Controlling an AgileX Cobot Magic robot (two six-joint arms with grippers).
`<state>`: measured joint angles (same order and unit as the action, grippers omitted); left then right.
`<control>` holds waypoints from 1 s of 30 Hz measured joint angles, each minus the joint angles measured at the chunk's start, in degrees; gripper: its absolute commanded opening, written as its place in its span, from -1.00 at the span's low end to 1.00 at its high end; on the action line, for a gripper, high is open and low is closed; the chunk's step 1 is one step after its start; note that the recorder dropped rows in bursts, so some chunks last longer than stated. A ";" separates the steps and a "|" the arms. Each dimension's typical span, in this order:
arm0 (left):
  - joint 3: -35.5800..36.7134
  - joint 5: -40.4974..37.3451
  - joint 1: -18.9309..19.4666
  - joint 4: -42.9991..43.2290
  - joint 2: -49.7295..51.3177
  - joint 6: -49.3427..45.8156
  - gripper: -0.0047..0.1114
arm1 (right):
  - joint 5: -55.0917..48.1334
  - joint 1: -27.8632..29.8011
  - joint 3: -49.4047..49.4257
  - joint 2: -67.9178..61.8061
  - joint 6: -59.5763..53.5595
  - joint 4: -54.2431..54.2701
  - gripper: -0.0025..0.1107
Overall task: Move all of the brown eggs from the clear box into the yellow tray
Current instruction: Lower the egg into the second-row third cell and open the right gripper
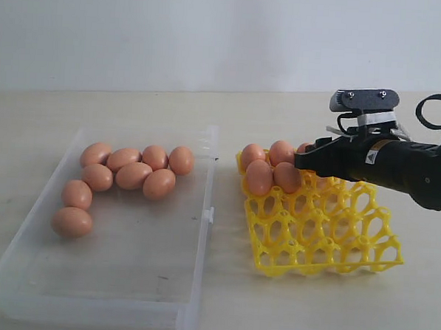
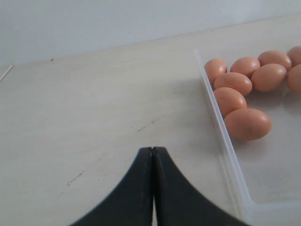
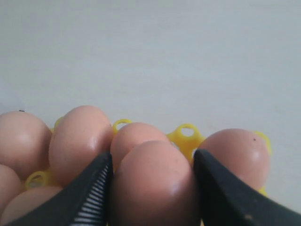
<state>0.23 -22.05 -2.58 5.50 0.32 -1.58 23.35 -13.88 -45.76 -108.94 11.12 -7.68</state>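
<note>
Pale wooden bench runs up to a plain white wall. On the bench, seen from the exterior camera, we have the clear box toward 9 o'clock and the yellow tray toward 3 o'clock, near each other but not touching.

Nine brown eggs lie in the clear box. Most cluster toward its 12 o'clock end, touching one another, and two more trail toward 8 o'clock along the outer wall. The half of the box toward 6 o'clock holds nothing.

In the yellow tray, four eggs sit in the cells at its 10 o'clock corner, two by two. A fifth shows only partly behind the arm.

The right gripper reaches in from 3 o'clock, low over that same corner of the tray. From its wrist camera we see its two black fingers held wide and pressed against opposite sides of one brown egg, with other eggs and yellow pegs close behind it. We cannot tell whether this egg rests in a cell or hangs just above one.

The left gripper shows only in its own wrist camera. Its fingers are closed tip to tip with nothing between them, above bare bench just outside the clear box's wall.
</note>
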 measured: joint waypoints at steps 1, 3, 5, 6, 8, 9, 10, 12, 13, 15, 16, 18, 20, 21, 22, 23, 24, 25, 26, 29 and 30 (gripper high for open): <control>0.00 0.00 0.00 0.00 0.00 0.00 -0.92 | -0.11 0.00 -0.14 0.00 0.00 -0.13 -0.96; 0.00 0.00 0.00 0.00 0.00 0.00 -0.92 | -0.25 0.00 -0.14 0.00 0.00 -0.40 -0.96; 0.00 0.00 0.00 0.00 0.00 0.00 -0.92 | -0.59 0.00 -0.14 0.00 0.00 -0.54 -0.96; 0.00 0.00 0.00 0.00 0.00 0.00 -0.92 | -0.62 0.00 -0.14 0.00 0.00 -0.61 -0.96; 0.00 0.00 0.00 0.00 0.00 0.00 -0.92 | -0.62 0.00 -0.14 0.00 0.00 -0.61 -0.96; 0.00 0.00 0.00 0.00 0.00 0.00 -0.92 | -0.68 0.00 -0.14 0.00 0.00 -0.61 -0.96; 0.00 0.00 0.00 0.00 0.00 0.00 -0.92 | -0.79 0.00 -0.14 0.00 0.00 -0.61 -0.96; 0.00 0.00 0.00 0.00 0.00 0.00 -0.92 | -0.77 0.00 -0.14 0.00 0.00 -0.75 -0.96; 0.00 0.00 0.00 0.00 0.00 0.00 -0.92 | -0.77 0.00 -0.14 0.00 0.00 -0.75 -0.96; 0.00 0.00 0.00 0.00 0.00 0.00 -0.92 | -0.77 0.00 -0.14 0.00 0.00 -0.75 -0.96; 0.00 0.00 0.00 0.00 0.00 0.00 -0.92 | -0.77 0.00 -0.14 0.00 0.00 -0.75 -0.96; 0.00 0.00 0.00 0.00 0.00 0.00 -0.92 | -0.77 0.00 -0.14 0.00 0.00 -0.75 -0.96; 0.00 0.00 0.00 0.00 0.00 0.00 -0.92 | -0.83 0.00 -0.14 0.00 0.00 -0.75 -0.96; 0.00 0.00 0.00 0.00 0.00 0.00 -0.92 | -0.92 0.00 -0.14 0.00 0.00 -0.75 -0.96; 0.00 0.00 0.00 0.00 0.00 0.00 -0.92 | -0.98 0.00 -0.14 0.00 0.00 -0.75 -0.96; 0.00 0.00 0.00 0.00 0.00 0.00 -0.92 | -0.98 0.00 -0.14 0.00 0.00 -0.75 -0.96; 0.00 0.00 0.00 0.00 0.00 0.00 -0.92 | -1.06 0.00 -0.14 0.00 0.00 -0.75 -0.96; 0.00 0.00 0.00 0.00 0.00 0.00 -0.92 | -1.23 0.00 -0.14 0.00 0.00 -0.75 -0.96; 0.00 0.00 0.00 0.00 0.00 0.00 -0.92 | -1.20 0.00 -0.14 0.00 0.00 -0.75 -0.95; 0.00 0.00 0.00 0.00 0.00 0.00 -0.92 | -1.26 0.00 -0.14 0.00 0.00 -0.75 -0.80; 0.00 0.00 0.00 0.00 0.00 0.00 -0.92 | -1.35 0.00 -0.14 0.00 0.00 -0.75 -0.71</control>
<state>0.23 -22.05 -2.58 5.50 0.32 -1.58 22.00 -13.88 -45.91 -108.94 11.12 -8.42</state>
